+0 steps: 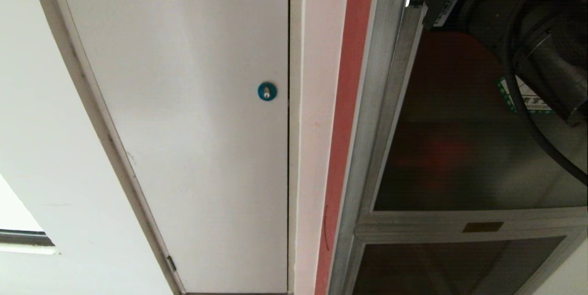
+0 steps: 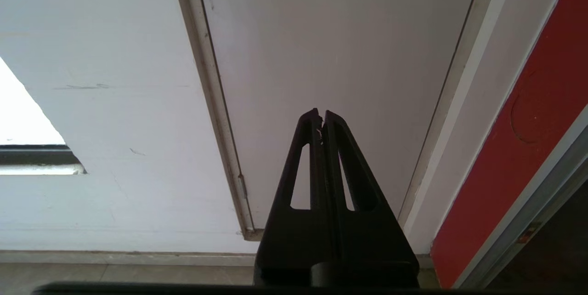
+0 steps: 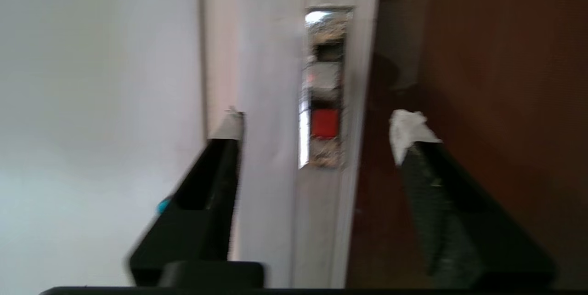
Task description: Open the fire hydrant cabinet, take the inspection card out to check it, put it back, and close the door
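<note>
Head view: door (image 1: 459, 148) of the fire hydrant cabinet (image 1: 367, 125) fills the frame from three to five o'clock, dark glass in a silver frame, apparently shut against the frame, so I judge the opening step is not yet done. My right arm (image 1: 528, 24) crowds in at one o'clock, partly covering the white-green sticker (image 1: 528, 99); its fingers are out of sight here. A white panel (image 1: 183, 125) with a blue lock (image 1: 267, 91) spans the left half, with a red strip (image 1: 349, 102) between it and the cabinet. No inspection card shows, presumably because it sits inside.

Left wrist view: my left gripper (image 2: 321, 118) points at the white panel (image 2: 344, 56), fingers pressed together and holding nothing, parked away from the work.

Right wrist view: my right gripper (image 3: 317, 122) stands spread wide and empty, fingertips (image 3: 409, 127) wrapped in white, straddling the silver frame edge where a recessed latch (image 3: 324, 88) with a red button (image 3: 325, 122) sits at twelve o'clock between them. The brown glass (image 3: 482, 79) lies at three o'clock. I judge the spread fingers are set to work that latch, since it offers the only way to release the door.
</note>
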You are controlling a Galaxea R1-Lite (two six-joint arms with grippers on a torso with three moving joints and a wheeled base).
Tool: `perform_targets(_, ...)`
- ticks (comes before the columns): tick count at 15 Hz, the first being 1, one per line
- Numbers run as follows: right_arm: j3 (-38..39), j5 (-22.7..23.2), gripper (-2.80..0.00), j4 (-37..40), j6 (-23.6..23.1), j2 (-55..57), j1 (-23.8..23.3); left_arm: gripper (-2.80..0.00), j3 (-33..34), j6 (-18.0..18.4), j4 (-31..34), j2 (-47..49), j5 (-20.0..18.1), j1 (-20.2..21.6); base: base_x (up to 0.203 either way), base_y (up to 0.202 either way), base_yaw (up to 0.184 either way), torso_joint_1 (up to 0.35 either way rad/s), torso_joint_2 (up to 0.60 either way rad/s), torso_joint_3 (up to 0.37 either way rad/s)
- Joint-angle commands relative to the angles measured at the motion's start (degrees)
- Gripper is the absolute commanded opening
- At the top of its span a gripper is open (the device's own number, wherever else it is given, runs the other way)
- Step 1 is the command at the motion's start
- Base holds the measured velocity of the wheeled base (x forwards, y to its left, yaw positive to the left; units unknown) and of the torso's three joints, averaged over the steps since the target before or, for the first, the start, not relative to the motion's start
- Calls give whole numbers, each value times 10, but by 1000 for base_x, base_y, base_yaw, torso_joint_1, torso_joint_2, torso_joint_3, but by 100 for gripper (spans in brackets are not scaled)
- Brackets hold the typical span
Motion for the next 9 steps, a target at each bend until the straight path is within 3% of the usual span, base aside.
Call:
perform_targets(1,-12,-4,0,-3,-1,14,-10,-280,1,0,-1,0,0,0,0,0,0,0,0,0)
perform_targets(9,-55,-7,0,-2,1,45,-36,-280,1,0,0,0,0,0,0,0,0,0,0,0)
